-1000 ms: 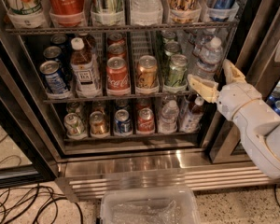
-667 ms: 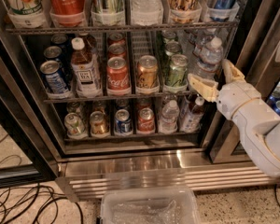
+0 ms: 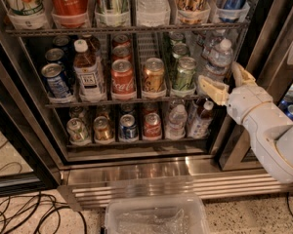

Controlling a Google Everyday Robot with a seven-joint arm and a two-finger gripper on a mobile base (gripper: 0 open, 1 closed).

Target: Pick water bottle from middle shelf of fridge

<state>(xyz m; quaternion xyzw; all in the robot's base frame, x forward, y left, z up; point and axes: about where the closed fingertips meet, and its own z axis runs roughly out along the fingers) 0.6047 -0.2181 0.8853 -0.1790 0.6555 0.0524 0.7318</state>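
Water bottle [image 3: 219,57], front one of a row, stands at right end of middle shelf [image 3: 136,100] beside four front cans [image 3: 154,77]; we see tool [image 3: 228,82] open wide, straddling its base, gripping nothing. Unchanged since earlier frame.

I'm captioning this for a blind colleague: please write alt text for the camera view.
A white robot arm's open claw is at the front water bottle at the right end of the middle shelf of the fridge, beside soda cans.

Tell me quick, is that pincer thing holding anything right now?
Pincer: open, holding nothing, poised right by the front water bottle at the right end of the middle shelf.
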